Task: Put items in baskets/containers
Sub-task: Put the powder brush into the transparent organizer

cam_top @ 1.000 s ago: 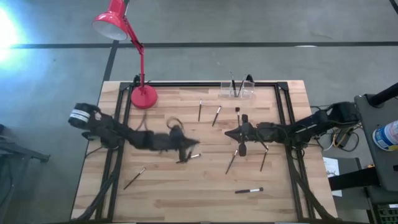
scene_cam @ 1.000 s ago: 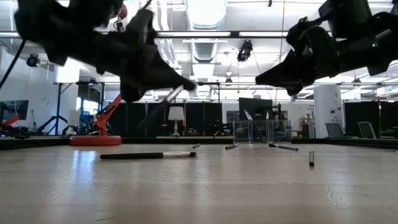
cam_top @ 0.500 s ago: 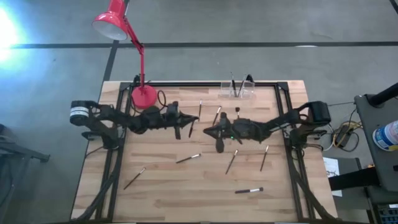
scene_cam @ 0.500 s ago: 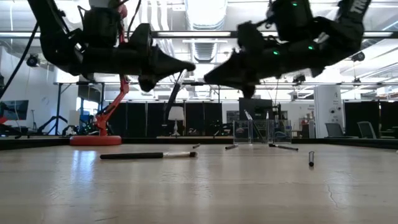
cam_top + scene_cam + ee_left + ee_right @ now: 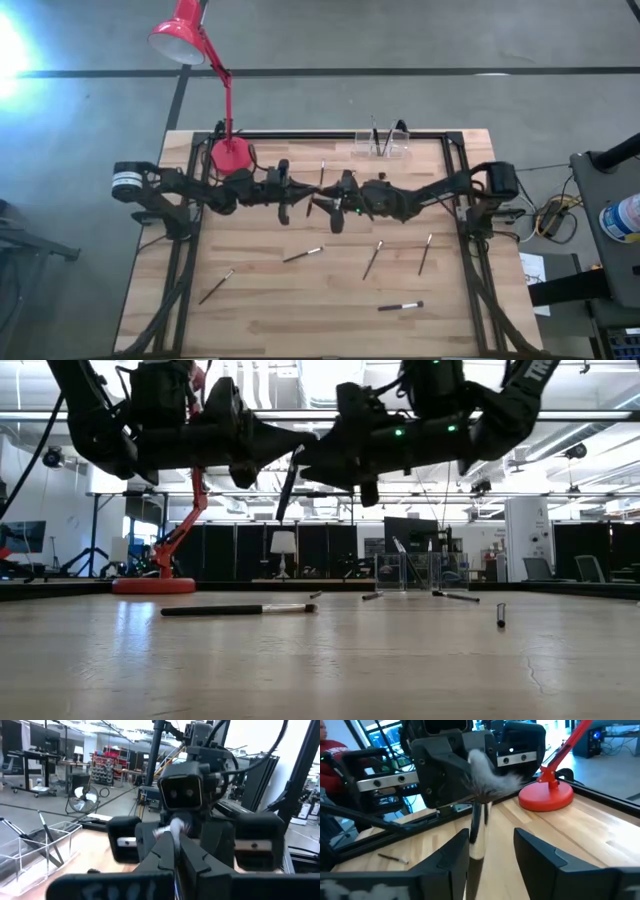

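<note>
My left gripper [image 5: 300, 203] hovers high over the table's middle, shut on one makeup brush [image 5: 286, 488] with pale fluffy bristles [image 5: 487, 775]. My right gripper [image 5: 322, 205] faces it tip to tip and is open. Its two fingers [image 5: 452, 857] stand on either side of the brush's dark handle [image 5: 472, 870]; I cannot tell whether they touch it. The clear organiser [image 5: 380, 148] stands at the table's far edge with a few brushes upright in it. Several other brushes [image 5: 302, 254] lie flat on the wood. My left gripper pinches the brush between its two shut fingers [image 5: 175, 852], at the upper end just below the bristles [image 5: 481, 802]. The fingers come level from the table's left. The brush is lifted clear and hangs tilted below them, bristles up and handle down.
A red desk lamp stands on its round base [image 5: 230, 155] at the far left, its arm reaching out beyond the table. Loose brushes lie at the near left [image 5: 216, 286], near right [image 5: 400, 306] and right of middle [image 5: 373, 259]. A black frame rail [image 5: 330, 134] runs along the far edge.
My left gripper has carried the brush up and toward the far edge. My right gripper has swung toward the table's left, up to the left gripper, and has opened around the brush's handle. The brushes on the table have stayed put.
</note>
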